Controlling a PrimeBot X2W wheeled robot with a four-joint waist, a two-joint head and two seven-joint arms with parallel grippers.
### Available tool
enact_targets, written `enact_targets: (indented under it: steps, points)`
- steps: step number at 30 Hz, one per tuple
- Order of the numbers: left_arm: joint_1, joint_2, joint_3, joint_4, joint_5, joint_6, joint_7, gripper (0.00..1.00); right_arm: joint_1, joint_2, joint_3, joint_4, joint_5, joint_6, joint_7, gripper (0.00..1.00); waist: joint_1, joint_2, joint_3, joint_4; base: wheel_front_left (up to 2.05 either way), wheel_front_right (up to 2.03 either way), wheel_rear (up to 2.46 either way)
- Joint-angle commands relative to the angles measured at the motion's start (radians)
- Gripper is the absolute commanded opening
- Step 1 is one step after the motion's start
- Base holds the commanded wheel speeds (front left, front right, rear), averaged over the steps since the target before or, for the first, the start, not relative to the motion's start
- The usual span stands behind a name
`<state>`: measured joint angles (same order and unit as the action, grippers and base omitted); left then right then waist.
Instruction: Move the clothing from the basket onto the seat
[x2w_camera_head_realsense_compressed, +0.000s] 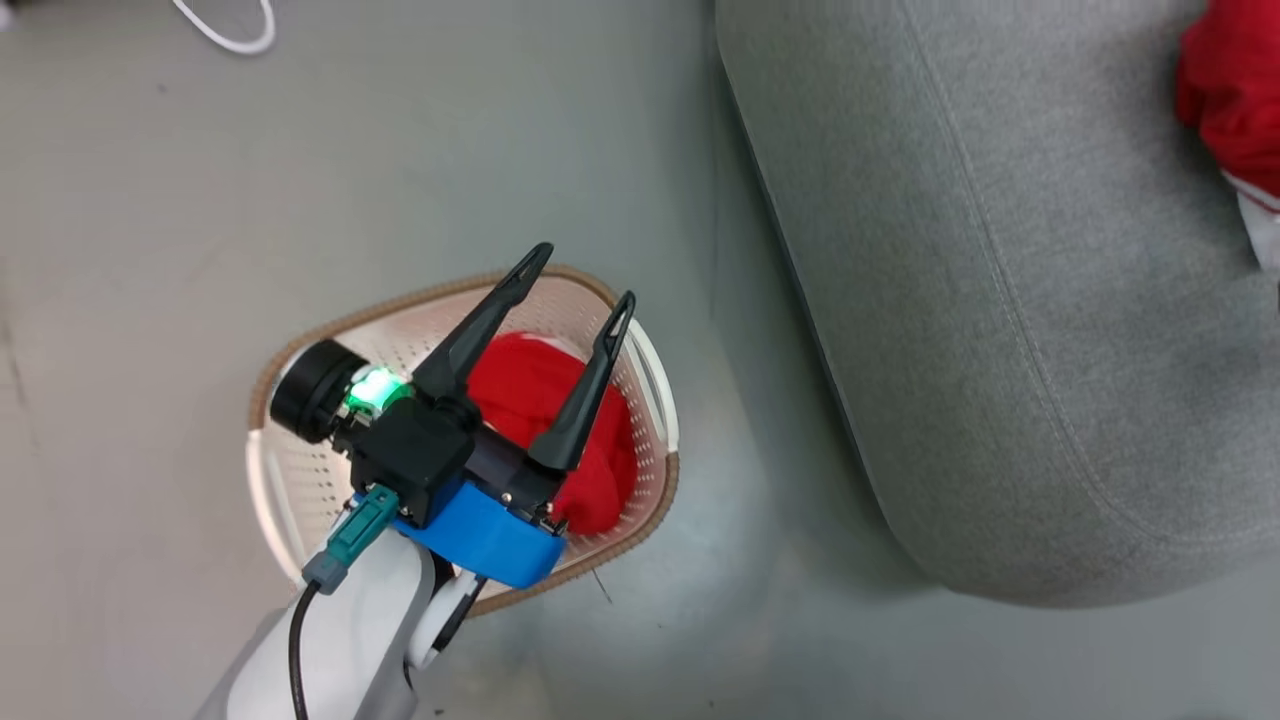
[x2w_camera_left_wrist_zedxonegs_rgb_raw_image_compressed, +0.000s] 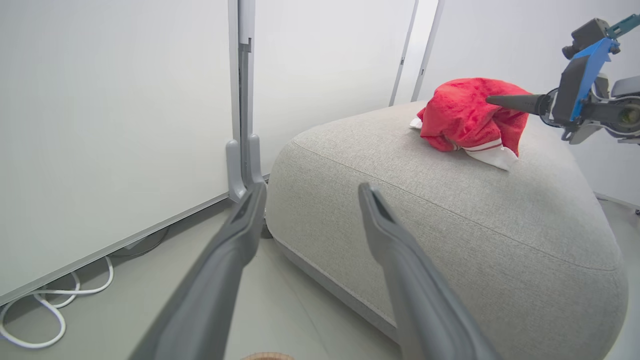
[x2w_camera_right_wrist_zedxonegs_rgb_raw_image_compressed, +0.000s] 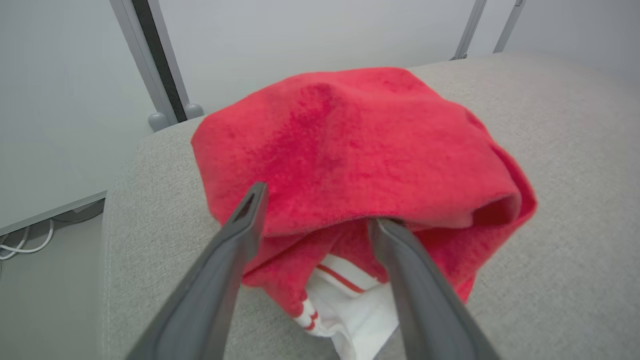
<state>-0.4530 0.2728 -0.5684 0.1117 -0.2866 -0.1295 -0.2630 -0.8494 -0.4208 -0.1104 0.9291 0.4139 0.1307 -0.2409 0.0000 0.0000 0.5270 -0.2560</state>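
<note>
My left gripper (x2w_camera_head_realsense_compressed: 583, 278) hangs open above the basket (x2w_camera_head_realsense_compressed: 640, 535), a cream perforated tub with a brown rim. A red piece of clothing (x2w_camera_head_realsense_compressed: 525, 385) lies bunched inside it, below the spread fingers. In the left wrist view the left gripper (x2w_camera_left_wrist_zedxonegs_rgb_raw_image_compressed: 311, 189) points past the floor toward the grey seat (x2w_camera_left_wrist_zedxonegs_rgb_raw_image_compressed: 450, 215). A second red garment (x2w_camera_right_wrist_zedxonegs_rgb_raw_image_compressed: 350, 145) with white trim rests on the seat (x2w_camera_right_wrist_zedxonegs_rgb_raw_image_compressed: 575, 250). My right gripper (x2w_camera_right_wrist_zedxonegs_rgb_raw_image_compressed: 320, 205) stands open at its near edge, one fingertip (x2w_camera_right_wrist_zedxonegs_rgb_raw_image_compressed: 385, 227) under a fold. That garment (x2w_camera_left_wrist_zedxonegs_rgb_raw_image_compressed: 467, 117) and the right gripper (x2w_camera_left_wrist_zedxonegs_rgb_raw_image_compressed: 505, 101) also appear from the side.
White wall panels with a grey post (x2w_camera_left_wrist_zedxonegs_rgb_raw_image_compressed: 242, 100) stand behind the seat. A white cable (x2w_camera_left_wrist_zedxonegs_rgb_raw_image_compressed: 50, 310) lies on the grey floor along the wall, and its loop (x2w_camera_head_realsense_compressed: 235, 35) shows at the head view's top left. The seat's rounded corner (x2w_camera_head_realsense_compressed: 1000, 400) sits right of the basket.
</note>
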Motion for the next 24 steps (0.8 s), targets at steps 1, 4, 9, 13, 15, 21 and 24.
enact_targets:
  steps: [1, 4, 9, 13, 15, 21, 24]
  points:
    - [0.012, -0.002, 0.004, 0.006, -0.003, -0.001, -0.003, 1.00, 0.018, -0.005, 0.001, -0.007, -0.007, 0.000, -0.008, 1.00, 0.0000, 0.0000, -0.050, 0.029, 0.00, 0.00, 0.00]
    - [0.042, -0.033, 0.049, 0.024, -0.008, -0.001, -0.003, 1.00, 0.080, 0.004, 0.012, -0.048, -0.028, 0.000, -0.009, 1.00, 0.0000, 0.0000, -0.106, 0.056, 0.00, 0.00, 0.00]
    - [0.122, -0.079, 0.127, 0.050, -0.010, -0.001, -0.003, 1.00, 0.199, 0.038, 0.030, -0.146, -0.070, 0.000, 0.003, 1.00, 0.0000, 0.0000, -0.205, 0.093, 0.00, 0.00, 0.00]
    - [0.194, -0.103, 0.175, 0.073, -0.011, -0.001, -0.003, 1.00, 0.313, 0.081, 0.023, -0.255, -0.102, 0.000, 0.033, 1.00, 0.0000, 0.0000, -0.291, 0.130, 0.00, 0.00, 0.00]
    - [0.227, -0.115, 0.205, 0.091, -0.002, -0.001, -0.003, 1.00, 0.374, 0.100, 0.013, -0.319, -0.121, 0.000, 0.051, 1.00, 0.0000, 0.0000, -0.329, 0.153, 0.00, 0.00, 0.00]
    - [0.312, -0.150, 0.298, 0.129, 0.023, -0.001, -0.003, 1.00, 0.560, 0.190, -0.024, -0.550, -0.189, 0.000, 0.115, 1.00, 0.0000, 0.0000, -0.419, 0.215, 0.00, 0.00, 0.00]
    - [0.345, -0.156, 0.334, 0.133, 0.018, -0.001, -0.003, 1.00, 0.648, 0.241, -0.019, -0.651, -0.212, 0.000, 0.154, 1.00, 0.0000, 0.0000, -0.459, 0.238, 0.00, 0.00, 0.00]
